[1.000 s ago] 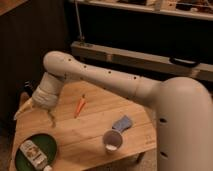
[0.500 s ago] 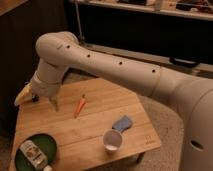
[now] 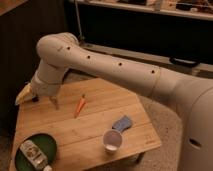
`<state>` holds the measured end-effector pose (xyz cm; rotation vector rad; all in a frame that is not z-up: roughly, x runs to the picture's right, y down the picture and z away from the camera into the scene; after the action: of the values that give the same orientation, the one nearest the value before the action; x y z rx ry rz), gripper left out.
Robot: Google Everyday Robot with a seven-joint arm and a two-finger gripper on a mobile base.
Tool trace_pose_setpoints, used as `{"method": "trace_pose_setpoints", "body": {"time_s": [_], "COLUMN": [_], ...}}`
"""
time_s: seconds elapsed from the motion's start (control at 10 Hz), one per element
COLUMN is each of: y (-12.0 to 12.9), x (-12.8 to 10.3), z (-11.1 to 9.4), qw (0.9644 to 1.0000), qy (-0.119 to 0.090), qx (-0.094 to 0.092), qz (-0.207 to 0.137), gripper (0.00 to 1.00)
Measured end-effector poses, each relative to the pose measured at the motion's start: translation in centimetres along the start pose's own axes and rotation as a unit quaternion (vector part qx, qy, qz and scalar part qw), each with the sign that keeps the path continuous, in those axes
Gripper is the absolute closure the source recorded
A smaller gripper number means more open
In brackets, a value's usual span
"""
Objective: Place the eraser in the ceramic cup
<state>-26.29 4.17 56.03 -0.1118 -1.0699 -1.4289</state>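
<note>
— What has the arm (image 3: 100, 65) just done?

— It has swung its elbow up and toward us, so it fills more of the view than a second ago. The gripper (image 3: 51, 98) has risen and shifted a little sideways. It is still over the far left part of the table (image 3: 65, 127), left of the carrot (image 3: 80, 105).

— Is it holding anything?

— Not that I can see. The fingers seem spread wide, not clamped on anything. A slim dark stub (image 3: 54, 104) pokes down under the wrist, but I can't tell if it's a finger or the eraser. Otherwise I can't pick the eraser out anywhere. If it is on the table, I'd guess it is under that wrist.

— And the cup?

— The ceramic cup (image 3: 112, 140) hasn't moved. It stands upright at the near right, well apart from the gripper, with nothing sticking out of it. So I'd say the robot is still lining up for the pickup, and the carry across the table is all still to come.

— Count the rest for me.

— There is one cup, one carrot and one blue-grey cloth (image 3: 122, 123) lying just beyond the cup. One green plate (image 3: 48, 142) sits at the near left corner, with one pale packet (image 3: 30, 151) on it. One yellowish thing (image 3: 24, 94) is on the gripper at the far left, and I can't name it. None of the others has moved.
</note>
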Motion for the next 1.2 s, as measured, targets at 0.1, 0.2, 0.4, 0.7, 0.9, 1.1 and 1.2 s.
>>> {"method": "trace_pose_setpoints", "body": {"time_s": [0.1,0.2,0.4,0.7,0.9,1.1,1.2], "y": [0.1,0.2,1.8,2.7,3.3,3.5,3.7], "x": [1.5,3.9,10.5,18.8,22.4,23.9,23.9], "z": [0.5,1.1,1.8,3.4,4.2,5.1,5.0], "qw": [0.9999,0.9997,0.9983,0.9955,0.9934,0.9905,0.9906], "qy": [0.007,0.016,0.040,0.061,0.076,0.091,0.092], "qx": [0.000,0.000,0.000,0.001,0.003,0.006,0.006], "qz": [-0.008,-0.020,-0.042,-0.073,-0.085,-0.103,-0.101], "gripper": [0.20,0.20,0.20,0.20,0.20,0.20,0.20]}}
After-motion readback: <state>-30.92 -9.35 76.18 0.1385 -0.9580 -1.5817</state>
